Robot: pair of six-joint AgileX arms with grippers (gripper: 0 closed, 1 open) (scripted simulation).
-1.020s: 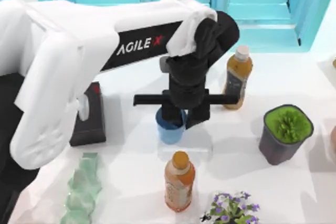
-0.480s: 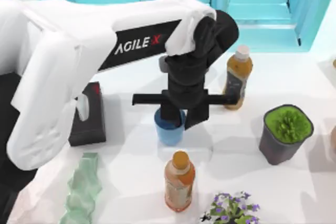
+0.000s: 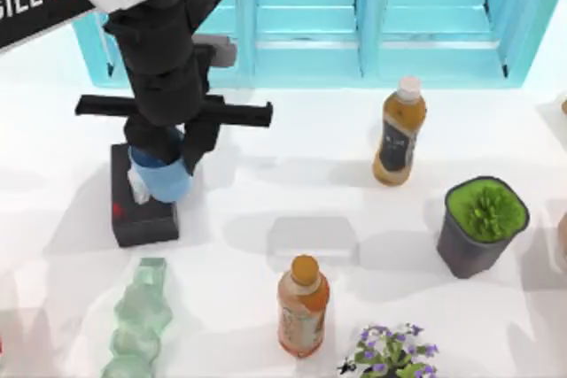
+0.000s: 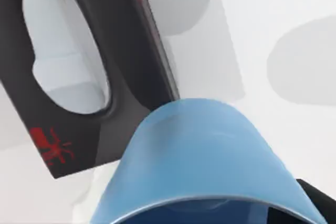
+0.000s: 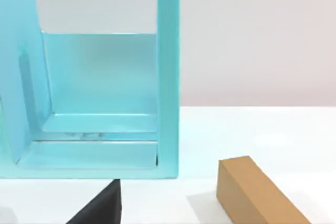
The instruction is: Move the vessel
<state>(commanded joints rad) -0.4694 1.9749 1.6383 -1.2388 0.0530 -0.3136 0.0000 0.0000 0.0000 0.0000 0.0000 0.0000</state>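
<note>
— Vessel (image 3: 162, 176) status: we've carried the blue cup from the middle of the table, where it stood a second ago between the 2 bottles, over to the table's left side. Our left gripper (image 3: 168, 158) stays clamped on it from above, fingers on either side of the rim.

— Where is it hanging now?

— Over the black block (image 3: 142, 204) with the red mark, and the left wrist view shows the cup's wall (image 4: 197, 161) in front of that block's edge. We can't tell whether it touches the block or is still lifted.

— So the transfer looks mostly done?

— We judge so; lowering and release remain. Our right arm sits parked, facing the turquoise shelf (image 5: 100, 103).
</note>
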